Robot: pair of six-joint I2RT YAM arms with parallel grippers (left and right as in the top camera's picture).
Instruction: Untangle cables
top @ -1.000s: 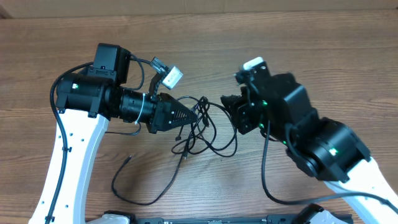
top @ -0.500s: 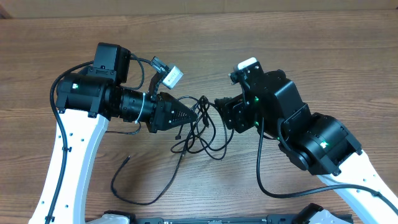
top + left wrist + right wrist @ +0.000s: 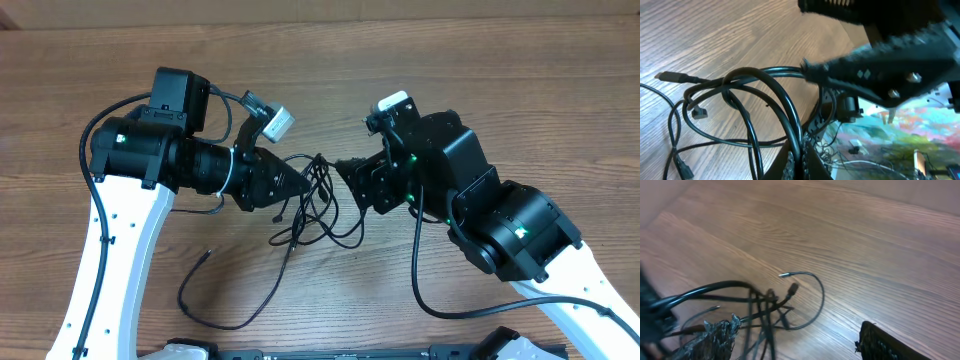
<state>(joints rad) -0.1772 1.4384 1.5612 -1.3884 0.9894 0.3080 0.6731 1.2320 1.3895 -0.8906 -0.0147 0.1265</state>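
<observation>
Thin black cables form a loose knot of loops rising off the table. One long strand curves near-left, its plug end lying free.

We read the worktop as brown wood grain all over. The cables are black, and one plug tip at the edge of the cables is silver. The left gripper and right gripper, either side of the cables, are both black. The arm links below the cables are white, with black joints and small green lights. The wrist camera up-left of the cables is white.
</observation>
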